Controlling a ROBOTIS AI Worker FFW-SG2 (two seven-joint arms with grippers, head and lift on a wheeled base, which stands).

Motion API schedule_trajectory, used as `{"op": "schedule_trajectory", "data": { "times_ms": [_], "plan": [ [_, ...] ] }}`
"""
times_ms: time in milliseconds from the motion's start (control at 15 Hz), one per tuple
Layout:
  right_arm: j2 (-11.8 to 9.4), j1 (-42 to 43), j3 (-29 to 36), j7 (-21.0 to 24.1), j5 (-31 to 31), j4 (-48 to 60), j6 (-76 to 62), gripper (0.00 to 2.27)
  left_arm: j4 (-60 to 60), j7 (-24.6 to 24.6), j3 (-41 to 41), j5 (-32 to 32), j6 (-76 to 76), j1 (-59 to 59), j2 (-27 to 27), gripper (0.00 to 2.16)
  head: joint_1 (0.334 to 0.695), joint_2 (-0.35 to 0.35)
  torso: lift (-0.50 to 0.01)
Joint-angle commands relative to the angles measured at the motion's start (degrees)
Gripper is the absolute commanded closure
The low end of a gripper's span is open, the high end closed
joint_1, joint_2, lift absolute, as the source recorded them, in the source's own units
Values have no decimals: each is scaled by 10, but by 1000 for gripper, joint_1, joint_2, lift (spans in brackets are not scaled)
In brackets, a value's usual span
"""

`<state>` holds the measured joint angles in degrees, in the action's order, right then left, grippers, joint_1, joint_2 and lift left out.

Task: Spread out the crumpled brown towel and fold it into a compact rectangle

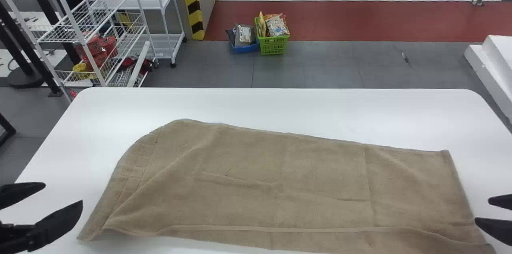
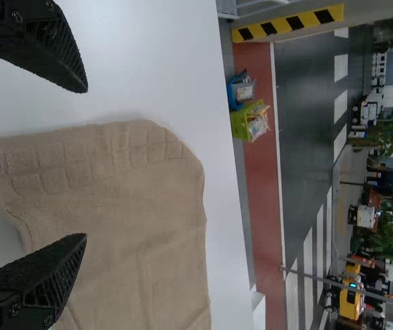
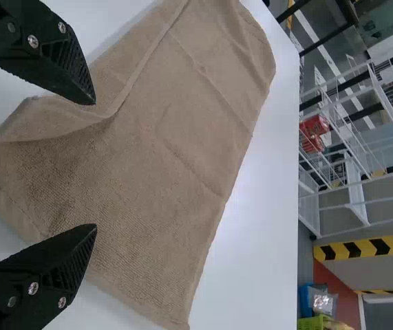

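Note:
My left gripper [image 1: 64, 193] stands open at the left edge of the head view, just left of the brown towel [image 1: 256, 182]. At the right edge, my right gripper [image 1: 482, 210] is open beside the towel's right end. The towel lies as a long, wide strip across the table, with low wrinkles, a slanting rounded left end and a raised ridge along its near side. In the left wrist view, the left gripper [image 2: 86, 161] has its fingers apart near the towel's banded end [image 2: 107, 155]. The right gripper [image 3: 95, 165] holds nothing over the towel [image 3: 175, 151] in the right wrist view.
The white table [image 1: 280, 106] extends beyond the towel's far side. Past it on the floor are a green basket [image 1: 273, 45], a blue basket [image 1: 245, 48] and white wire shelves [image 1: 92, 26] at the left. A white block [image 1: 492, 66] stands at the right.

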<state>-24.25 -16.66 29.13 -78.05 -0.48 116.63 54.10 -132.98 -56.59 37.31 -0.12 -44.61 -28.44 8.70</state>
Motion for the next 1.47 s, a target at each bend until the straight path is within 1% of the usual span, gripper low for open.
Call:
{"op": "schedule_trajectory", "data": {
  "times_ms": [0,67,133,200,267,333,400,533,600,733,933,1133,1400],
  "plan": [
    [11,18,3,-3,-5,21,48,323,0,-1,-4,-3,0,1,0,56,695,54,-127],
    [11,24,1,-3,5,26,56,441,0,-1,-4,-4,-2,1,0,56,695,57,-127],
    [10,36,-5,-3,22,30,58,711,0,-1,-4,-4,-2,1,0,56,695,60,-127],
    [10,44,-13,-3,38,30,63,1028,0,-1,-4,-5,-2,1,0,56,695,62,-127],
    [6,51,-28,-3,58,29,65,1558,0,-1,-4,-5,-2,1,0,56,695,62,-127],
    [3,55,-38,-3,75,29,69,1963,0,1,-4,-5,-7,6,0,66,695,59,-127],
    [3,59,-45,-3,88,29,76,2071,0,2,-5,-6,-7,7,0,66,695,59,-127],
    [-1,59,-58,-3,113,30,74,2078,4,2,-8,-6,-11,11,0,70,695,59,-127],
    [-3,59,-65,-3,129,30,74,2118,6,2,-7,-6,-11,13,0,70,695,58,-127],
    [-16,59,-87,-3,165,28,79,2125,10,2,-7,-6,-11,14,3,70,695,52,-127],
    [-20,49,-122,-3,212,28,77,2125,14,1,-7,-5,-9,15,4,70,695,46,-127],
    [-19,51,-141,-3,226,25,76,2125,16,-1,-7,-5,-9,15,6,70,695,54,-127],
    [-19,48,-201,-3,252,25,77,2125,18,-4,-2,-5,-9,15,8,73,695,76,-127]
  ]
}}
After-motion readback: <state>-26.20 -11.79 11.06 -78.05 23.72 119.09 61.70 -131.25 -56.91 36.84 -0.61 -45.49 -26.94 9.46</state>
